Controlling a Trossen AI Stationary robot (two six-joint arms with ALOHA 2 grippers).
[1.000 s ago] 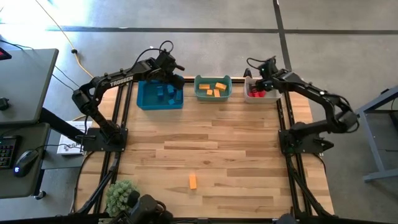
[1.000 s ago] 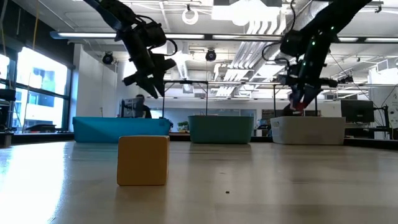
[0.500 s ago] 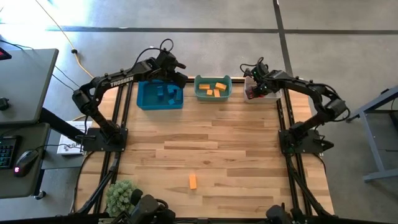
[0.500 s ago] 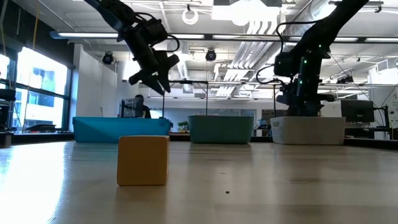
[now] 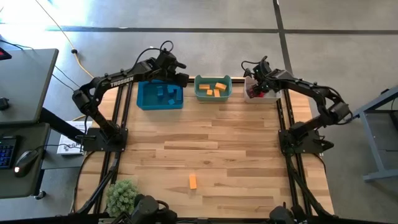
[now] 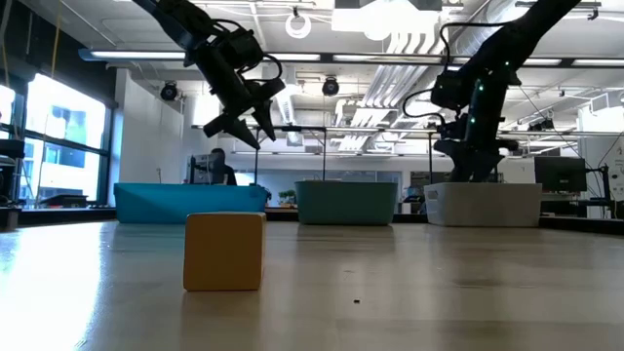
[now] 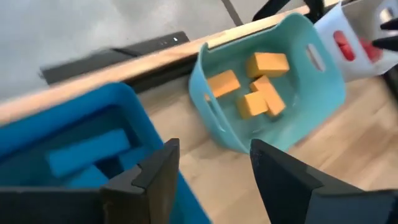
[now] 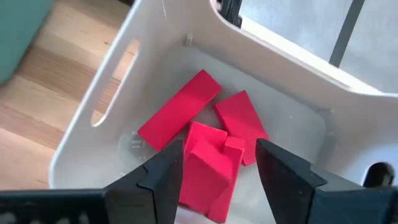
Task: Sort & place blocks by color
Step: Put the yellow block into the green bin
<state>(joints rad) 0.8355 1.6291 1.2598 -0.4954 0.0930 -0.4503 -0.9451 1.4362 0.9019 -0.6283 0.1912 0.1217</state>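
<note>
My left gripper (image 7: 214, 149) hangs open above the right end of the blue bin (image 5: 149, 99), which holds blue blocks (image 7: 87, 152). My right gripper (image 8: 219, 149) stands open, dipped into the white bin (image 8: 118, 93). A red block (image 8: 208, 168) lies on other red blocks (image 8: 177, 112) below the gap between its fingers. Orange blocks (image 7: 255, 102) lie in the teal bin (image 5: 213, 98) between the two. One orange block (image 5: 193, 181) rests flat on the table near the front edge, large in the low view (image 6: 224, 252).
The three bins stand in a row along the table's far edge, blue (image 6: 185, 203), teal (image 6: 346, 203) and white (image 6: 483, 203). A green plant (image 5: 121, 196) sits at the front left corner. Bare wood lies between the bins and the lone orange block.
My right gripper has sunk into the white bin with a red block and opened; the block now lies on the other red ones. My left gripper has stayed above the blue bin, rolled a little and opened.
</note>
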